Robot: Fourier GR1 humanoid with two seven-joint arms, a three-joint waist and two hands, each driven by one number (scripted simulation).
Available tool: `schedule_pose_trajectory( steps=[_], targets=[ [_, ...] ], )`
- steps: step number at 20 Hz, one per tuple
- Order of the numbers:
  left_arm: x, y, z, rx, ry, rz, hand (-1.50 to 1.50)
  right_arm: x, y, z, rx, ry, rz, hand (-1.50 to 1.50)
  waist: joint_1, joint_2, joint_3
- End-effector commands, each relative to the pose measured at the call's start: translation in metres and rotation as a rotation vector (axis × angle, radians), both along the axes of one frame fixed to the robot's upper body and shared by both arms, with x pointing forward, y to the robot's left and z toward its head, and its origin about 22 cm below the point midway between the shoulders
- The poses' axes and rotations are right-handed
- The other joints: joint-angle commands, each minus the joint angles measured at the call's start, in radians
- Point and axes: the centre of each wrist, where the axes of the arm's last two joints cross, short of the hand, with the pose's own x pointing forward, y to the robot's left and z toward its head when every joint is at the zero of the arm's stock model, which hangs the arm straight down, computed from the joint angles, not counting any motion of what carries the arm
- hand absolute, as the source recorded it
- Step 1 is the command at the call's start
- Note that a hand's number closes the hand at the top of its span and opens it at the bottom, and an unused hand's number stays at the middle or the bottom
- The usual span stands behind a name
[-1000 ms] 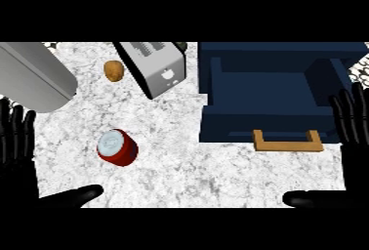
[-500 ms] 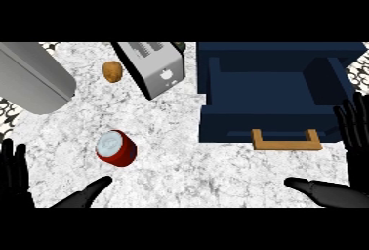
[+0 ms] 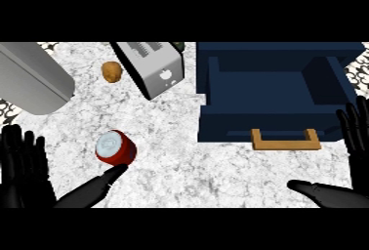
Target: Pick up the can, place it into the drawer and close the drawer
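Hands, nearest: left hand (image 3: 25, 178) at the lower left, fingers straight and spread upward, thumb stretched toward the can (image 3: 115, 147), its tip just beside the can's near edge; nothing held. Right hand (image 3: 356, 136) at the right edge, fingers likewise straight, thumb out, empty. Can: red, silvery top, upright on the marble counter (image 3: 180, 166), left of the drawer (image 3: 274, 93) and apart from it. Drawer: navy, open, wooden handle (image 3: 286, 142) on its near side. Farther back: toaster (image 3: 155, 68), brown potato (image 3: 111, 72), grey appliance (image 3: 29, 80).
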Motion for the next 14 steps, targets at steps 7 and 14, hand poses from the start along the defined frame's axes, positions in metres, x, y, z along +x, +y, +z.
schedule_pose_trajectory(
  steps=[7, 14],
  targets=[
    [0.019, -0.009, -0.061, -0.023, 0.087, 0.022, -1.50, -0.005, -0.013, 0.000, -0.005, -0.022, -0.015, -1.50, 0.000, 0.000, -0.001],
    [0.017, -0.035, -0.098, -0.019, 0.119, 0.030, -1.50, 0.001, -0.004, 0.017, -0.008, -0.030, -0.012, -1.50, 0.003, 0.000, -0.001]
  ],
)
